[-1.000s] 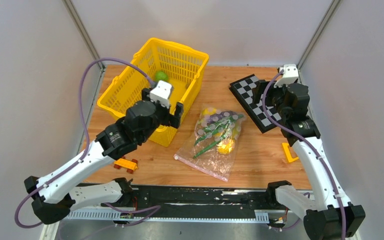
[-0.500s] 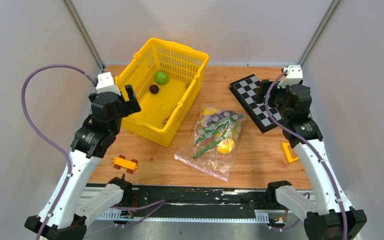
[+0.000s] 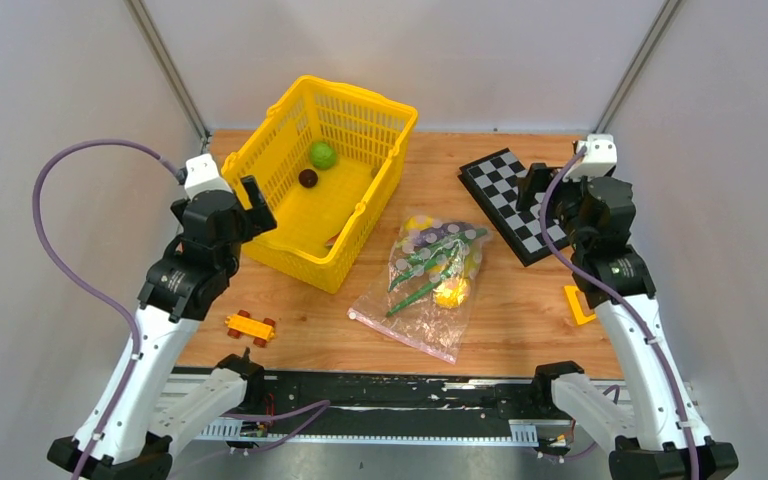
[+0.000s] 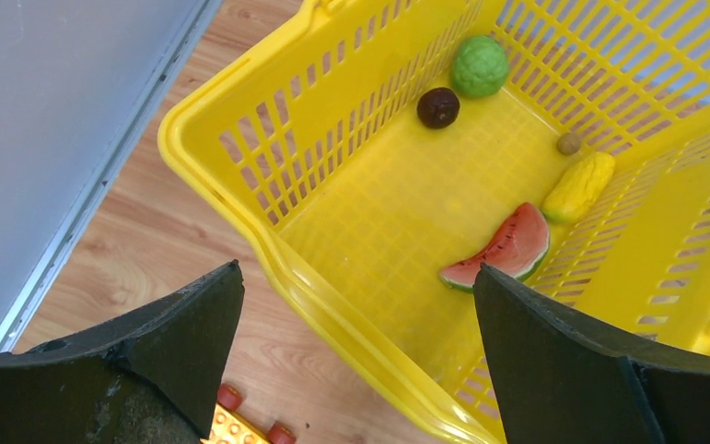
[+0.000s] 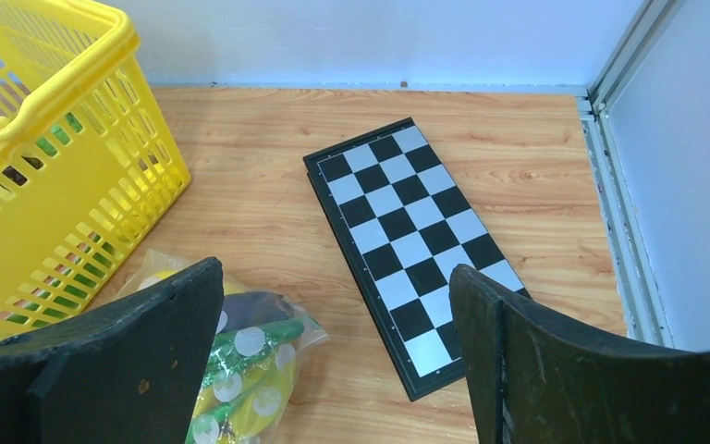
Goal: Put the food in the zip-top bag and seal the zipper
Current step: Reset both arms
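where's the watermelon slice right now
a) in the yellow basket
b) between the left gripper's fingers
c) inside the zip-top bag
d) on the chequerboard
a: the left wrist view shows the watermelon slice lying on the floor of the yellow basket, with nothing holding it.

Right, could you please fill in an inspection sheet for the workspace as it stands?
Surface: wooden table, flat.
Job's things: zip-top bag lies mid-table holding green and yellow food; watermelon slice, green ball and dark ball sit in the yellow basket.
Clutter: chequerboard, orange toy car.
Tools: left tool open by the basket; right tool open near the chequerboard; both empty.
Cables: a purple cable loops off each arm.
Surroundings: grey walls.
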Action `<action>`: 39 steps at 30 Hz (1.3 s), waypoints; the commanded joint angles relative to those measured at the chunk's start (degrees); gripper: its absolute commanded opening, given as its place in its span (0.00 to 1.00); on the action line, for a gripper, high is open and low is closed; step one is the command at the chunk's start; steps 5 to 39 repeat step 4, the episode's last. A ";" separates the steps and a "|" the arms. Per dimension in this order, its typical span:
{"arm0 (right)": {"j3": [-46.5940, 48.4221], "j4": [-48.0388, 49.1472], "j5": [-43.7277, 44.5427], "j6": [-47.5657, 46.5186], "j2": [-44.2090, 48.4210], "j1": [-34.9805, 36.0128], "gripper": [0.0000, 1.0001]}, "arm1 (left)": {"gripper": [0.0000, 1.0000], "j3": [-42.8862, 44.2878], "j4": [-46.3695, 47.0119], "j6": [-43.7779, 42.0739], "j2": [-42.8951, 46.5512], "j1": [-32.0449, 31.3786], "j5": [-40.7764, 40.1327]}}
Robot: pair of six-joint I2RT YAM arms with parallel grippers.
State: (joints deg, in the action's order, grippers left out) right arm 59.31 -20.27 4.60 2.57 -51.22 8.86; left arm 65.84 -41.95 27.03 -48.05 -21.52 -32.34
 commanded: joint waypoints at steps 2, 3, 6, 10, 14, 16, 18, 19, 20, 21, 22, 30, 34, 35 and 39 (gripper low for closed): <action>2.03 0.72 -0.12 1.68 0.33 -0.03 0.92 | 1.00 -1.32 2.27 1.06 0.96 0.16 -1.54; 2.04 0.79 -0.38 1.80 0.29 -0.02 0.92 | 1.00 -1.36 2.35 0.76 0.94 0.17 -1.40; 1.99 0.91 -0.50 1.89 0.22 -0.09 0.92 | 1.00 -1.27 2.33 0.47 0.89 0.19 -1.05; 1.99 0.91 -0.50 1.89 0.22 -0.09 0.92 | 1.00 -1.27 2.33 0.47 0.89 0.19 -1.05; 1.99 0.91 -0.50 1.89 0.22 -0.09 0.92 | 1.00 -1.27 2.33 0.47 0.89 0.19 -1.05; 1.99 0.91 -0.50 1.89 0.22 -0.09 0.92 | 1.00 -1.27 2.33 0.47 0.89 0.19 -1.05; 1.99 0.91 -0.50 1.89 0.22 -0.09 0.92 | 1.00 -1.27 2.33 0.47 0.89 0.19 -1.05; 1.99 0.91 -0.50 1.89 0.22 -0.09 0.92 | 1.00 -1.27 2.33 0.47 0.89 0.19 -1.05; 1.99 0.91 -0.50 1.89 0.22 -0.09 0.92 | 1.00 -1.27 2.33 0.47 0.89 0.19 -1.05; 1.99 0.91 -0.50 1.89 0.22 -0.09 0.92 | 1.00 -1.27 2.33 0.47 0.89 0.19 -1.05; 1.99 0.91 -0.50 1.89 0.22 -0.09 0.92 | 1.00 -1.27 2.33 0.47 0.89 0.19 -1.05; 1.99 0.91 -0.50 1.89 0.22 -0.09 0.92 | 1.00 -1.27 2.33 0.47 0.89 0.19 -1.05; 1.99 0.91 -0.50 1.89 0.22 -0.09 0.92 | 1.00 -1.27 2.33 0.47 0.89 0.19 -1.05; 1.99 0.91 -0.50 1.89 0.22 -0.09 0.92 | 1.00 -1.27 2.33 0.47 0.89 0.19 -1.05; 1.99 0.91 -0.50 1.89 0.22 -0.09 0.92 | 1.00 -1.27 2.33 0.47 0.89 0.19 -1.05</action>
